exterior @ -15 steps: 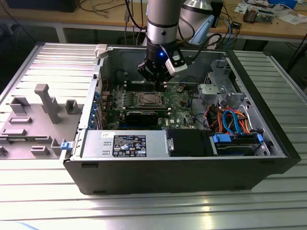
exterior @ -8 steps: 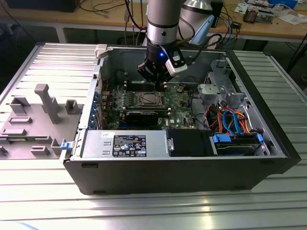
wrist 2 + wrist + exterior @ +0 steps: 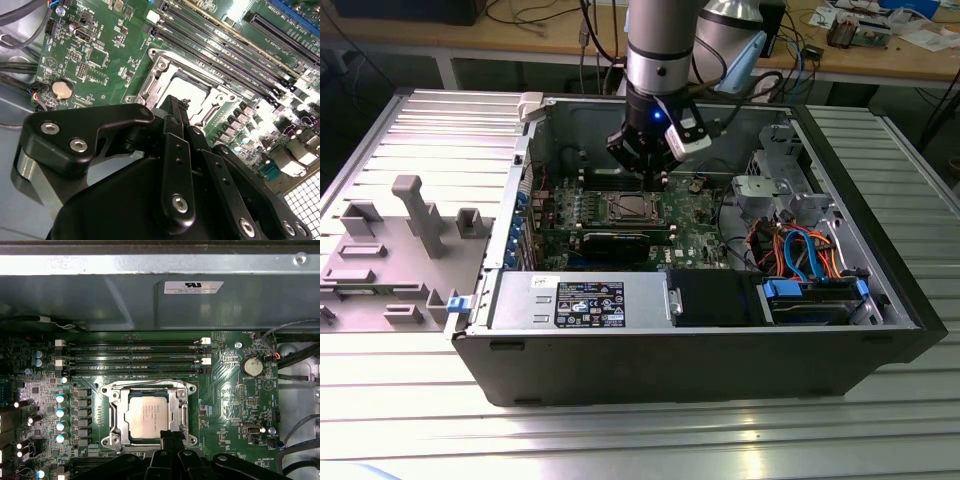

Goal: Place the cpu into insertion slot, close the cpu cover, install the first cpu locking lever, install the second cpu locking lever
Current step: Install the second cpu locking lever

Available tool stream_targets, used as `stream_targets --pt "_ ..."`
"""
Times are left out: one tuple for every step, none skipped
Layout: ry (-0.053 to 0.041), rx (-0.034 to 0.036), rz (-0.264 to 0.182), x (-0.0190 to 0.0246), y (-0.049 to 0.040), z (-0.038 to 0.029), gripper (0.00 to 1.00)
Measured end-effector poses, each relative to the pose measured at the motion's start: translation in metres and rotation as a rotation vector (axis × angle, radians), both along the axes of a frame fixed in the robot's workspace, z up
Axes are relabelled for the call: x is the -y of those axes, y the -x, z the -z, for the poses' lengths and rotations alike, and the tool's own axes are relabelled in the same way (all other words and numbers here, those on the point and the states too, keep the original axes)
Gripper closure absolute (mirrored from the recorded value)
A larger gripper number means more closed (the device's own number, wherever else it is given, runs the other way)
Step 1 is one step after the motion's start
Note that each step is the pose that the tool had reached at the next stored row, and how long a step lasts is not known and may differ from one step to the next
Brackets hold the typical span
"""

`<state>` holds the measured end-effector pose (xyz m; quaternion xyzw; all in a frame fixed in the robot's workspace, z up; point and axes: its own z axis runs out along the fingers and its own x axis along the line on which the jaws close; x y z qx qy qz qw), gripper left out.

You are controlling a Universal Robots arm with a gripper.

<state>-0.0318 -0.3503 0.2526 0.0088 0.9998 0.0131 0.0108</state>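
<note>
The cpu (image 3: 146, 412) lies silver side up in the insertion slot (image 3: 111, 441) on the green board. The cpu cover (image 3: 116, 415) is folded flat over it, framing the chip in its square window. A thin wire lever (image 3: 150, 384) runs along each of the cover's two edges crosswise to the memory slots. My gripper (image 3: 172, 436) hovers just above the cover edge opposite the memory slots, its black fingers pressed together with nothing seen between them. In the second wrist view the gripper (image 3: 176, 104) points down at the cpu (image 3: 187, 90). In the exterior view the gripper (image 3: 653, 172) hangs over the cpu (image 3: 626, 208).
Long memory slots (image 3: 130, 360) lie beside the socket and a coin battery (image 3: 251, 366) sits near it. The case wall (image 3: 150, 295) rises behind. A silver power-supply box (image 3: 580, 300), a cable bundle (image 3: 800, 250) and a grey fixture tray (image 3: 390, 240) surround the work area.
</note>
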Motion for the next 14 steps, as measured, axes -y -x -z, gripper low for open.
stream_targets --pt "0.0001 0.0000 0.000 0.0005 0.0000 0.0000 0.89" --pt "0.0001 0.0000 0.000 0.0010 0.0000 0.0000 0.89" --pt "0.0001 0.0000 0.000 0.0016 0.0000 0.0000 0.89" --pt "0.0001 0.0000 0.000 0.0022 0.0000 0.0000 0.89" --pt "0.0001 0.0000 0.000 0.0027 0.0000 0.0000 0.89" --pt "0.0000 0.0000 0.000 0.0034 0.0000 0.0000 0.89" --pt "-0.0001 0.0001 0.000 0.0039 0.0000 0.0000 0.89" --pt "0.0000 0.0000 0.000 0.0043 0.0000 0.0000 0.89" --pt "0.0001 0.0000 0.000 0.0045 0.0000 0.0000 0.89" --pt "0.0000 0.0000 0.000 0.0047 0.0000 0.0000 0.89" --pt "0.0000 0.0000 0.000 0.0050 0.0004 0.0000 0.89" --pt "0.0001 0.0000 0.000 0.0053 0.0008 0.0000 0.89" --pt "0.0001 0.0000 0.000 0.0053 0.0008 0.0000 0.89" --pt "0.0001 0.0000 0.000 0.0053 0.0008 0.0000 0.89"
